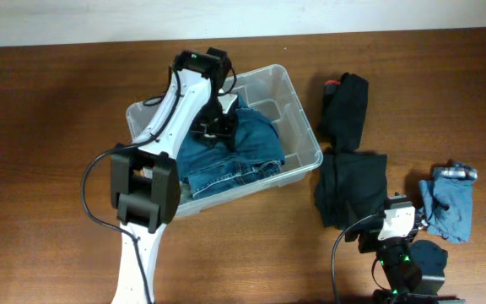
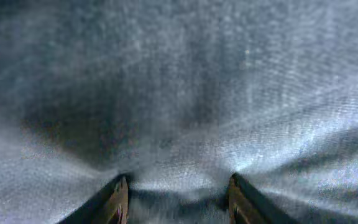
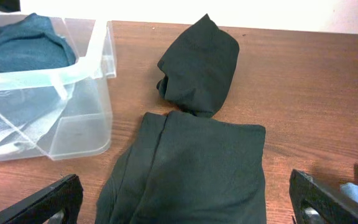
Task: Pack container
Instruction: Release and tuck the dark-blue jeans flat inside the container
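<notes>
The clear plastic container (image 1: 304,118) stands mid-table with folded blue jeans (image 1: 234,156) inside. My left gripper (image 1: 215,127) reaches down into it. In the left wrist view denim (image 2: 185,93) fills the frame, and the left gripper (image 2: 178,198) has both fingertips sunk into the cloth, a ridge of it loose between them. My right gripper (image 1: 392,221) rests at the table's near right, open. In its wrist view the right gripper (image 3: 185,205) stands wide, with a flat folded black garment (image 3: 191,168) lying on the table between and beyond its fingers.
A rolled black garment (image 1: 348,105) lies right of the container, also in the right wrist view (image 3: 201,65). A light blue garment (image 1: 450,198) lies at the far right. The container's corner (image 3: 86,62) shows left in the right wrist view. Brown wooden table (image 1: 40,127) all round.
</notes>
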You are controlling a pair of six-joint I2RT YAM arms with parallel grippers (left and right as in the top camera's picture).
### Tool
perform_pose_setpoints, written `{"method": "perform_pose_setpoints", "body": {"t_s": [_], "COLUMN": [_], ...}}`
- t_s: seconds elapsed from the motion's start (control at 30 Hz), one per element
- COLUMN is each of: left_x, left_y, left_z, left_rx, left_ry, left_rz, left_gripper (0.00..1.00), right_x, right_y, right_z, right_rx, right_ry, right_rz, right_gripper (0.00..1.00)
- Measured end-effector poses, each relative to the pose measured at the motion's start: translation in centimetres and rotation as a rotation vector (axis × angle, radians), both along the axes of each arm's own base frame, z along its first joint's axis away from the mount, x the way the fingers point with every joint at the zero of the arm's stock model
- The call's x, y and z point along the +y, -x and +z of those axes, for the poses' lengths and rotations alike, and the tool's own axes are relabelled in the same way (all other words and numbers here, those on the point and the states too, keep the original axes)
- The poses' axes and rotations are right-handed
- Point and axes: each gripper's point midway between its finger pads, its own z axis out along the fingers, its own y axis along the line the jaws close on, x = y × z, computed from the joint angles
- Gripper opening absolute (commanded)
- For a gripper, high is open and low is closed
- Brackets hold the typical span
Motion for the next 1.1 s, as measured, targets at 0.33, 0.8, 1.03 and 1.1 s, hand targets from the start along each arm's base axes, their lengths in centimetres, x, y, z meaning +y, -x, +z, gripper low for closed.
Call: {"method": "perform_pose_setpoints", "body": {"t_s": [0.33,0.8,1.03,1.1], "left_x": [-0.9,-2.1,7.0,5.2], "left_y": [-2.2,2.3,8.0,6.1], "left_z": [15.7,15.7,24.5,21.5], "left_rx": [-0.420,-0.443,-0.689,-0.677], "left_ry": [0.080,-0.129,-0.075,-0.030], "left_rz": [-0.052,-0.201,-0.003,-0.012], "left_gripper": [0.70,0.71,0.78,0.75], "right_x": [0.0,0.0,0.0,0.0], "right_y": [0.0,0.0,0.0,0.0], "right_z": [0.0,0.0,0.0,0.0], "right_rx": [0.000,0.000,0.000,0.001], "right_ry": [0.001,0.001,0.001,0.001], "right_rz": [0.000,0.000,0.000,0.000], "right_gripper": [0.98,0.98,0.98,0.98]}}
